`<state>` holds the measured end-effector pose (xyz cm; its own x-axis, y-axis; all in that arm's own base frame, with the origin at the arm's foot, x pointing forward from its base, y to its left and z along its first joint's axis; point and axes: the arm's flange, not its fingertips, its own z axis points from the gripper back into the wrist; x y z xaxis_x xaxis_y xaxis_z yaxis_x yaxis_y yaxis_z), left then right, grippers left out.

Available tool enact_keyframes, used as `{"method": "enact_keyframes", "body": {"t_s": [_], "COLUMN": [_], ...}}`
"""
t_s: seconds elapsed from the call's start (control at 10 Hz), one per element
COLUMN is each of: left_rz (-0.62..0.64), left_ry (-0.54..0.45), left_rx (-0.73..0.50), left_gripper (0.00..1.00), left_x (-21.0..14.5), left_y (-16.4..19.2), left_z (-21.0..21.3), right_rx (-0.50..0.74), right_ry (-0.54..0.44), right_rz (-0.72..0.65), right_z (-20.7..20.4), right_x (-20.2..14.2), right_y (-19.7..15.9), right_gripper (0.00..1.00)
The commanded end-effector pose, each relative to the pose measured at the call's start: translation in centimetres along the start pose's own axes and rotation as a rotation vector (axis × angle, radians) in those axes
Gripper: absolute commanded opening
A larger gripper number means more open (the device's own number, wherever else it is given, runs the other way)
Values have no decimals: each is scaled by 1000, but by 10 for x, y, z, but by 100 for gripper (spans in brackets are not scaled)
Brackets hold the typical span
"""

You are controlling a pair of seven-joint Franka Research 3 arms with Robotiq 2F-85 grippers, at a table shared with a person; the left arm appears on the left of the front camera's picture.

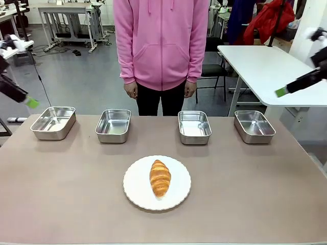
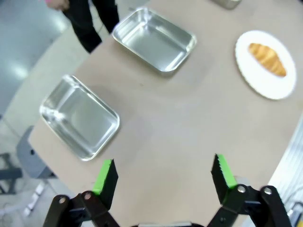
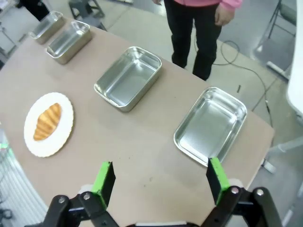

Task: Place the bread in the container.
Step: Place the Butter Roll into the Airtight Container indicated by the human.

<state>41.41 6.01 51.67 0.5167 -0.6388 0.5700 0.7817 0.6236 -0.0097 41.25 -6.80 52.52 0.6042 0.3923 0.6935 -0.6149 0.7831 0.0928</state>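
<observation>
One bread [image 1: 160, 177] lies on a round white plate [image 1: 135, 189] at the middle of the brownish matte table [image 1: 61, 199]. Four empty steel trays [image 1: 194, 140] sit in a row at its 12 o'clock. Left hand [image 2: 164, 172] is spread and raised at 9 o'clock; right hand [image 3: 160, 174] is spread at 3 o'clock. A person in a pink hoodie [image 1: 161, 41] stands at 12 on a grey floor [image 1: 76, 87], with a white side table [image 1: 255, 64] behind.

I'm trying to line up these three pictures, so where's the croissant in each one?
Front view: croissant at lower centre.
Left wrist view: croissant at upper right.
Right wrist view: croissant at the left, about mid-height.
Shared landmark: the round white plate it lies on in all three views.
</observation>
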Motion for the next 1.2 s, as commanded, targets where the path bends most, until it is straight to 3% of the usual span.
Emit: {"method": "enact_keyframes", "body": {"t_s": [0.0, 0.1, 0.2, 0.3, 0.7, 1.1], "left_rz": [-56, -72, -71, -54, -48, -61], "left_ry": [-33, -43, -42, -31, -16, -149], "left_rx": [-63, -45, 22, -35, -21, -23], "left_gripper": [100, 100, 100, 100, 100, 100], "left_x": [-14, -20, -24, -24, -24, -44], "left_y": [35, 41, 37, 29, 32, 62], "left_z": [2, 4, 6, 10, 9, 37], "right_rx": [91, 84, 49, 62, 46, 89], "right_ry": [-11, -24, -4, -15, 6, -127], "right_rz": [40, 32, 18, 18, -3, -42], "right_z": [-10, -11, -11, 1, -2, 0], "right_x": [4, -2, -5, -6, -6, -27], "right_y": [-19, -26, -11, -15, -13, -67], "right_gripper": [100, 100, 100, 100, 100, 100]}}
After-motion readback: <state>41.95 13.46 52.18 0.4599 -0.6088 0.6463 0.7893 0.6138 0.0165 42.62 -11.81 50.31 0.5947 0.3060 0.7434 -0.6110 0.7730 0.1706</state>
